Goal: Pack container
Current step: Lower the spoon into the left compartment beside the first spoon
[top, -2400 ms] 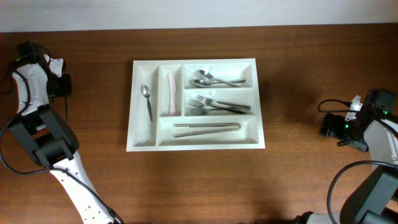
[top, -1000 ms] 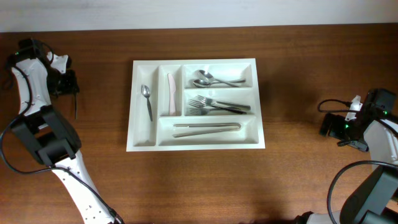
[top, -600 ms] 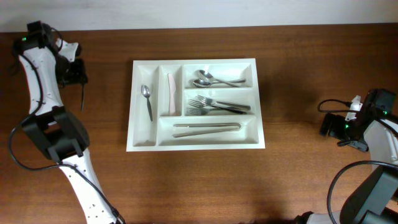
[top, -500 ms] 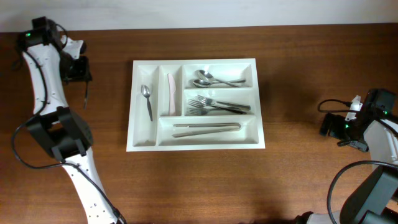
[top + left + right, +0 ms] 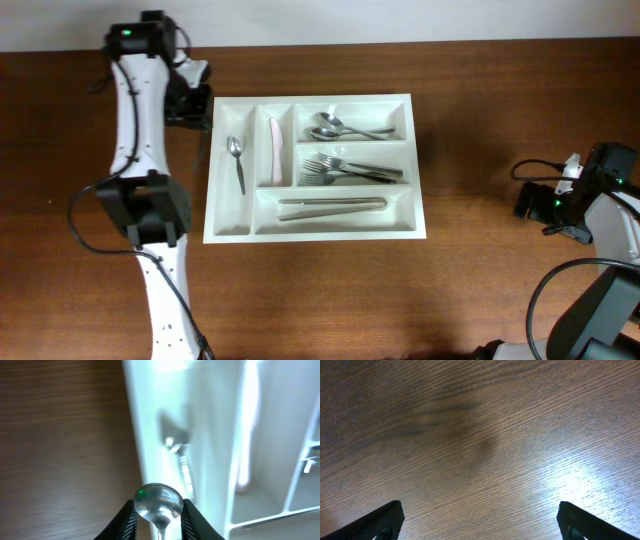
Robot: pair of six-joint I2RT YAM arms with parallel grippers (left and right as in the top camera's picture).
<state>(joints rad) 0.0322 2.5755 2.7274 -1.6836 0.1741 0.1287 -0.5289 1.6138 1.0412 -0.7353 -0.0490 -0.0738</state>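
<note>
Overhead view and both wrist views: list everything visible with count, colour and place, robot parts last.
container: one, white, five compartments, middle of the table
table: one, brown wood, under everything
small spoon: one, silver, outermost narrow compartment on the left
pink utensil: one, pale pink, second narrow compartment; kind unclear
spoons: about two, silver, top long compartment
forks: several, silver, middle long compartment
tongs: one, silver, bottom long compartment
held spoon: one, silver, at the container's left edge
left hand: one, black, shut on held spoon, by the container's top-left corner
right hand: one, black, open, over bare table at far right
</note>
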